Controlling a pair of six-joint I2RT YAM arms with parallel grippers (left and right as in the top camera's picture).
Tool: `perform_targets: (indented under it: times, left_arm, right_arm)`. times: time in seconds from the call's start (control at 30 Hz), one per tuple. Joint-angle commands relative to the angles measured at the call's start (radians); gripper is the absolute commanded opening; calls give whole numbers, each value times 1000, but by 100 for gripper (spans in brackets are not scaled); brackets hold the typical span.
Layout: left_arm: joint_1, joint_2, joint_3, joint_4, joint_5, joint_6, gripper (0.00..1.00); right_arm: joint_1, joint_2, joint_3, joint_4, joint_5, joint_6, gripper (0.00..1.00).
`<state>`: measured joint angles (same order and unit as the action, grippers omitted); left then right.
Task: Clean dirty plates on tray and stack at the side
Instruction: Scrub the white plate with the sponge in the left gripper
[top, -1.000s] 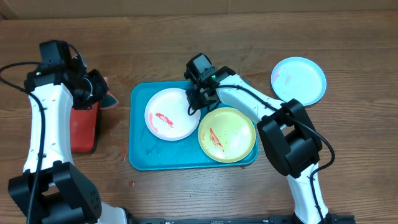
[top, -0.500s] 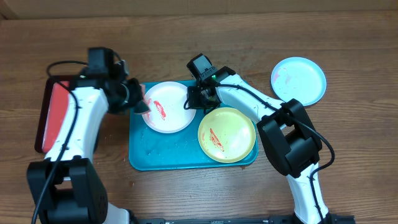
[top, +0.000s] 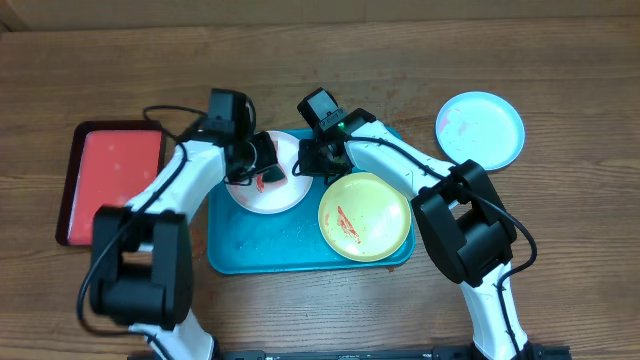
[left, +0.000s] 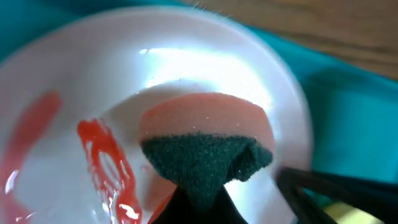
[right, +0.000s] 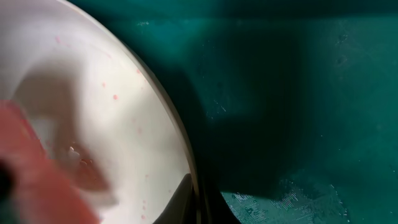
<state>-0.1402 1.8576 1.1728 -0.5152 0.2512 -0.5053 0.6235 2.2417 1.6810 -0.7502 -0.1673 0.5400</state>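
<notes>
The white plate (top: 262, 192) lies on the teal tray (top: 250, 250) at its far left, smeared with red sauce (left: 102, 155). My left gripper (top: 268, 166) is shut on a pink sponge with a dark green scrub side (left: 205, 149) and holds it on the white plate (left: 186, 68). My right gripper (top: 306, 160) is shut on the white plate's right rim (right: 180, 143). The yellow-green plate (top: 365, 216) with a red smear lies on the tray's right. The light blue plate (top: 481, 130) lies on the table at the far right, off the tray.
A smaller red tray with a dark rim (top: 110, 180) lies on the wooden table at the left. The teal tray floor (right: 292, 93) shows wet marks beside the white plate.
My left arm has swung right from the red tray, carrying the sponge onto the white plate. The white plate has shifted slightly toward the tray's far edge. My right gripper has stayed on its rim.
</notes>
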Motion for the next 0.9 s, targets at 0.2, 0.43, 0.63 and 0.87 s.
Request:
perform_targets:
  times: [0.2,0.43,0.63,0.87]
  left_arm:
    - [32,102,-3,-91,-315,-41,4]
    - [73,68,113,-277,-528,-39,4]
    - [74,60,192,-258,-262,76,4]
    - [36,119,187,-177,45,45,4]
  right_arm:
    - [10,31,-15,-23,63,10,4]
    - [10,31,-15,-22,70,10,4]
    - [10,31,-15,-21,93,10,4]
    - [10,31,-15,-6,92,10,4]
